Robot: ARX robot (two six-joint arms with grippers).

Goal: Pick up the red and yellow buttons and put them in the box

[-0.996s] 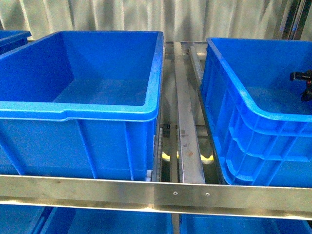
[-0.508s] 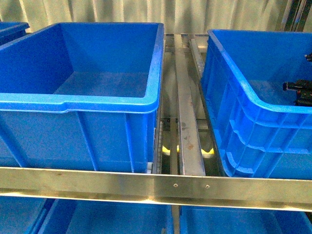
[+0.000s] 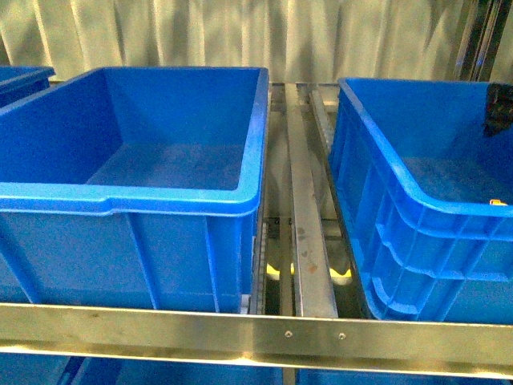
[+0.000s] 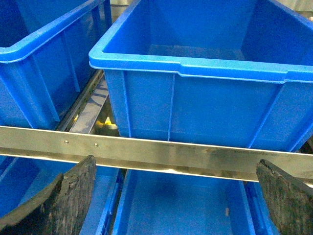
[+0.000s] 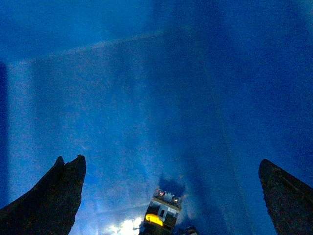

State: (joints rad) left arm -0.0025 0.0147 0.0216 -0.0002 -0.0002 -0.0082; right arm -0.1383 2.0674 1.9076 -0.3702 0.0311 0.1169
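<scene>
In the right wrist view my right gripper (image 5: 167,161) is open inside a blue bin, above its floor (image 5: 146,98). A small switch with a yellow cap (image 5: 160,214) and a black-grey body lies on that floor, between and just short of my fingertips. No red button shows in any view. In the front view a dark part of my right arm (image 3: 498,119) shows at the right bin's (image 3: 417,200) far right edge. A small yellow spot (image 3: 498,202) shows just over that bin's rim. My left gripper (image 4: 176,161) is open and empty, in front of a metal rail (image 4: 161,154).
A large blue bin (image 3: 160,192) stands on the left of the rack, beside the right bin. Metal roller tracks (image 3: 303,208) run between them. A metal rail (image 3: 256,333) crosses the front. More blue bins sit on the lower shelf (image 4: 181,205) and at the far left (image 3: 20,76).
The front view has shifted, so the bins sit lower in the picture. The dark part of my right arm at the right edge now shows higher, near the bin's far corner.
</scene>
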